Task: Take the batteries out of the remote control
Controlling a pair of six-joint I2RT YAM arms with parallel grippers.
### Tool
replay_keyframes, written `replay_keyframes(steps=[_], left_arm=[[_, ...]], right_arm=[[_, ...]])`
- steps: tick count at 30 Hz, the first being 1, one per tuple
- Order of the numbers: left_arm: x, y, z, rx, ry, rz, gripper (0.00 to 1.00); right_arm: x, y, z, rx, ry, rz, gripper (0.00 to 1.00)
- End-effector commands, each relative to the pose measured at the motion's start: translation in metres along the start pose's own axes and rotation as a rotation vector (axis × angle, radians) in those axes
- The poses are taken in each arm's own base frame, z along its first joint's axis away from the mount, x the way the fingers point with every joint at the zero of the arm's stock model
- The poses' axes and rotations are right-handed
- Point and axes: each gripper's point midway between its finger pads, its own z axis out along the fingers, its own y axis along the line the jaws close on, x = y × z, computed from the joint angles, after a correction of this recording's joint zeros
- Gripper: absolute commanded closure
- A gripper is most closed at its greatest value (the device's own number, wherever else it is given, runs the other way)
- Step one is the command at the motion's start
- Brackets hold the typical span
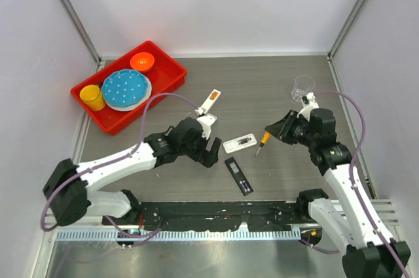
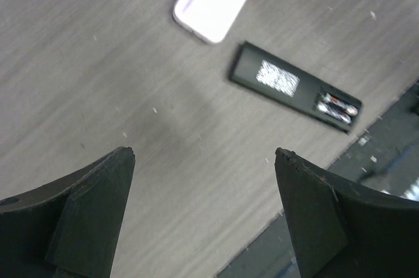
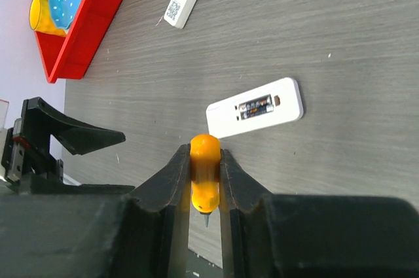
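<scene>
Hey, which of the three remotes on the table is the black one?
The near remote, closest to the arm bases, its back open with batteries showing. The middle remote and the far remote are white.

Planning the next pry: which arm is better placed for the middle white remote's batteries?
Right, likely. The right jaws grip the screwdriver beside that white remote; the left jaws are open and empty.

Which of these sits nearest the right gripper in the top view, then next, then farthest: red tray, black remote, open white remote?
From the right gripper, shut on the screwdriver:
1. Open white remote, just to its left.
2. Black remote, left and nearer the arm bases.
3. Red tray, far left at the back.
</scene>
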Motion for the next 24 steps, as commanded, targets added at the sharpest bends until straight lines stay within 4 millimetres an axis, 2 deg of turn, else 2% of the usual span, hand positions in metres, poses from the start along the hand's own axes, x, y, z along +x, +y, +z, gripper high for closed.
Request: replay_keyframes(steps=[1,3,5,7,8,9,14,15,18,19,24], left_arm=[[-0.054,-0.004,0.032,-0.031,-0.131,0.133,0.08],[-0.065,-0.009,0.043,-0.027,-0.141,0.195,0.09],[-0.06,-0.011,0.063,-0.027,-0.105,0.254,0.09],[-0.07,-0.013,0.073,-0.02,-0.119,0.303,0.08],[-0.063,-0.011,0.085,-0.021,-0.087,0.315,0.08],[-0.068,-0.015,0.09,-0.004,-0.104,0.321,0.08],[-0.059,-0.011,0.12,-0.001,-0.083,0.38,0.09],[-0.052,-0.008,0.127,-0.007,-0.052,0.383,0.1],[-0.043,0.002,0.132,-0.043,-0.042,0.391,0.13],[-0.049,0.004,0.132,-0.062,-0.068,0.392,0.13],[-0.047,0.007,0.138,-0.062,-0.069,0.433,0.14]], right_arm=[[-0.031,0.011,0.023,-0.076,-0.085,-0.061,0.99],[-0.035,0.012,0.034,-0.091,-0.079,-0.064,0.99],[-0.036,0.009,0.041,-0.095,-0.08,-0.057,0.99],[-0.038,0.007,0.049,-0.099,-0.084,-0.055,0.99],[-0.038,0.005,0.052,-0.096,-0.081,-0.054,0.99],[-0.038,0.004,0.055,-0.097,-0.079,-0.057,0.99],[-0.037,-0.004,0.058,-0.066,-0.081,-0.065,0.99],[-0.037,-0.005,0.058,-0.065,-0.083,-0.069,0.99],[-0.038,-0.008,0.057,-0.049,-0.097,-0.068,0.99],[-0.038,-0.009,0.057,-0.048,-0.098,-0.07,0.99],[-0.037,-0.014,0.06,-0.029,-0.094,-0.06,0.99]])
